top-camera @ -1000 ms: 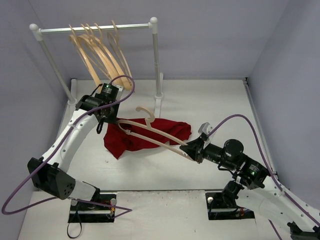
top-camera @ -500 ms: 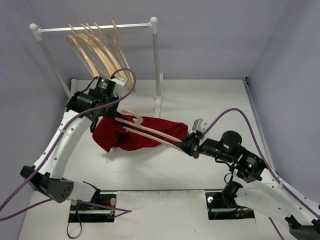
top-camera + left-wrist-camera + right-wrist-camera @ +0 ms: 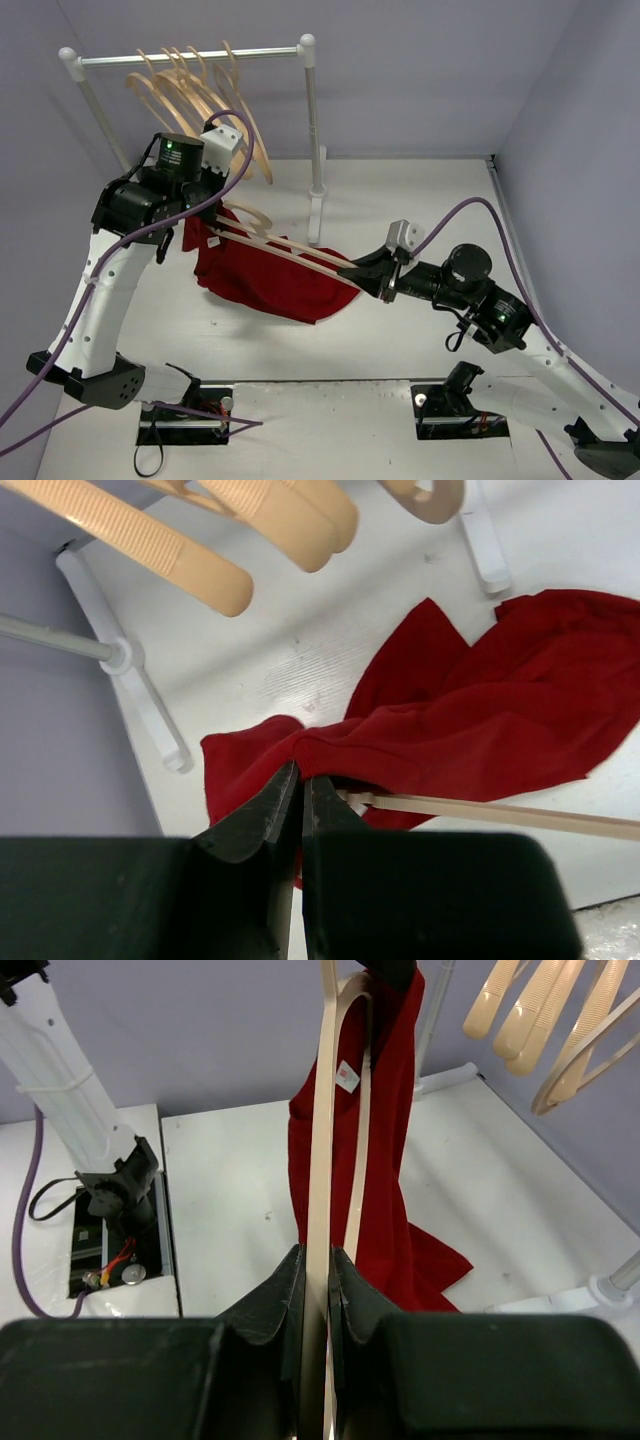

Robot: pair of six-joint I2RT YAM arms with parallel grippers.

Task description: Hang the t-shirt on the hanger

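One red t-shirt (image 3: 265, 282) at 8 o'clock, pinched tight by the left gripper (image 3: 300, 780), hangs against one hanger (image 3: 295, 252) clamped by the right gripper (image 3: 316, 1260) (about five spare hangers (image 3: 195, 100) at 11 o'clock); both higher than before

Bottom centre, left gripper (image 3: 300, 780) — black fingers (image 3: 262, 815) pressed together on a bunched fold of the t-shirt (image 3: 480, 710). Dark-red cloth fanning out from that pinch toward the right, creased, one pointed flap rising near the middle. Just under the fold, thin pale bar of the hanger (image 3: 490, 813), emerging from the cloth and running off to the right. Behind it all, white table (image 3: 290, 655). Along the table's left edge, white foot of the rail stand (image 3: 150, 715) with its grey rod (image 3: 50, 638) — purple wall (image 3: 60, 770) beside. Across the top, blurred ends of spare hangers (image 3: 190, 565).
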